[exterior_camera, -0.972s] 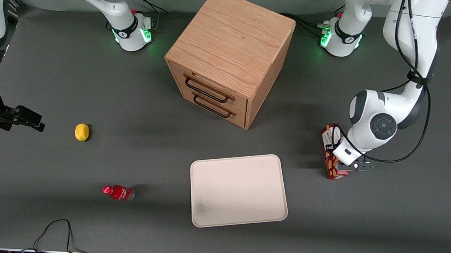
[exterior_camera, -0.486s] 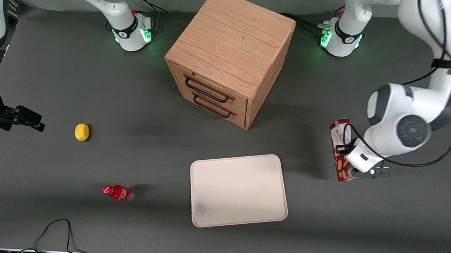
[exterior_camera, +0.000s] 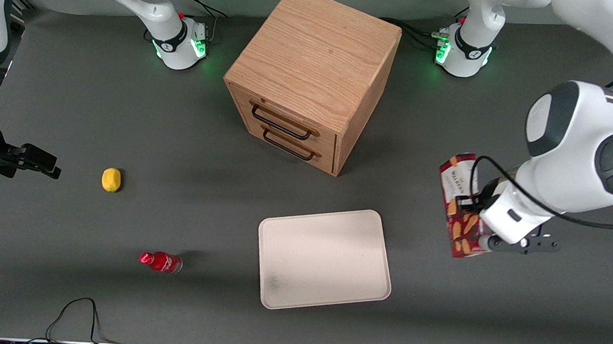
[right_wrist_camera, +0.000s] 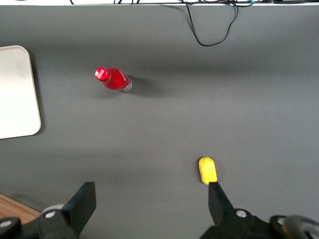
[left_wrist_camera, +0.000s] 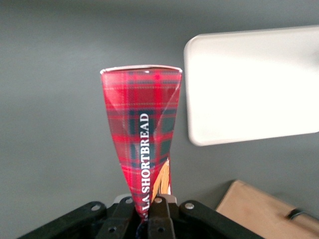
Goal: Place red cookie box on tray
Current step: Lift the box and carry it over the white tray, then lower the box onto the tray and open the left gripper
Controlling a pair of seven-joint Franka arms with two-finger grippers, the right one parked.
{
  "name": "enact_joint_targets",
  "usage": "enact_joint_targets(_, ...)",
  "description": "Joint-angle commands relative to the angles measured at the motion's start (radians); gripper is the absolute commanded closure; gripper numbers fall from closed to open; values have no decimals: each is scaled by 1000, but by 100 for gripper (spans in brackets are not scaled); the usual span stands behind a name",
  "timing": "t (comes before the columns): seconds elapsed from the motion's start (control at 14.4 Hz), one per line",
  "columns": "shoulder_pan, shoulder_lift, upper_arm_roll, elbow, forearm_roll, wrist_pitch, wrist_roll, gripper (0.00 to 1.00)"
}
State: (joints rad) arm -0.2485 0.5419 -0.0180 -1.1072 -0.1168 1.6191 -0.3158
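Holding the red cookie box (exterior_camera: 459, 203) pinched around its middle, the gripper (exterior_camera: 484, 241) hangs in the air toward the working arm's end of the table; its fingers (left_wrist_camera: 149, 211) are clamped tight on the carton, squeezing the cardboard nearly flat there. The box is clear of the grey table, its long axis lying roughly level across the fingers. The tray (exterior_camera: 324, 258), a flat cream rectangle with nothing on it, lies on the table well apart from the box, toward the parked arm's end and somewhat nearer the front camera. A wooden drawer cabinet (exterior_camera: 311, 78) stands farther from that camera than the tray. The coming move likely depends on carrying the box sideways over the tray, then lowering it roughly level
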Motion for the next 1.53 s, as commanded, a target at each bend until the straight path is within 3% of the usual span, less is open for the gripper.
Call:
enact_joint_targets(0.0, -35, 180, -32, 217, -20, 39, -84, 100)
enact_joint_targets(0.28, -101, 315, -43, 214, -6, 187, -198, 100)
enact_joint_targets(0.49, -156, 400, -43, 199, 132, 267, -265, 100)
enact_joint_targets(0.69, -173, 434, -43, 129, 190, 361, -289, 100)
enact_joint_targets(0.9, -175, 441, -42, 99, 190, 413, -290, 100)
enact_joint_targets(0.97, -175, 441, -42, 96, 192, 432, -286, 81)
enact_joint_targets(1.04, -178, 441, -37, 70, 215, 458, -276, 7)
enact_joint_targets(1.11, -184, 438, -36, 57, 242, 484, -278, 0)
enact_joint_targets(1.25, -181, 417, -36, 47, 246, 496, -279, 0)
enact_joint_targets(1.46, -137, 243, -42, -113, 233, 499, -278, 0)
